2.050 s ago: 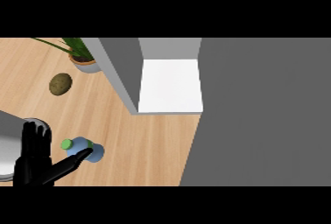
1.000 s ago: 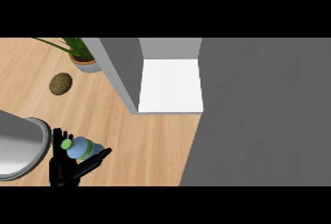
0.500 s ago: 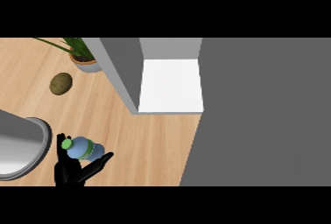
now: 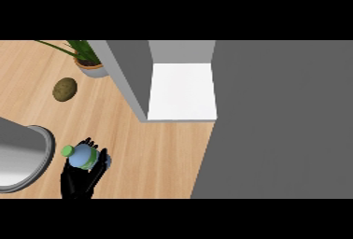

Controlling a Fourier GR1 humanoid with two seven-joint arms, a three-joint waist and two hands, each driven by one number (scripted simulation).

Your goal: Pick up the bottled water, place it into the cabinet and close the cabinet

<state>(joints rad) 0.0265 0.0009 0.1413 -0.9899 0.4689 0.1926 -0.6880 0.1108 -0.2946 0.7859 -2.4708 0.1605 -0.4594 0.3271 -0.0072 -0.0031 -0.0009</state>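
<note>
Since the coming move turns on getting the bottle to the shelf, the key relation is entered first: the open cabinet (image 4: pixel 180 91) lies up and to the right of the bottled water (image 4: pixel 84 156), well apart, with bare wooden bench (image 4: pixel 158 154) between.

Item 1, bottled water: pale blue body, green label band, green cap (image 4: pixel 67 151). Located low on the left, just beside the rim of a grey round basin (image 4: pixel 43 154). Its long axis is tilted, cap pointing left toward the basin, base toward the right.

Item 2, hand (image 4: pixel 79 179): black, entering from the lower edge directly beneath the bottle; fingers curled up round the body, so it has hold of the bottle. Which of the 2 hands this is cannot be settled from the view; by its place at the left it is judged the left. No other hand shows.

Item 3, cabinet: grey door swung open, white shelf floor exposed, nothing visible on it.

Item 4, bystanders: a potted plant (image 4: pixel 86 60) and a brown potato-like lump (image 4: pixel 64 89), upper left, away from the likely path.
</note>
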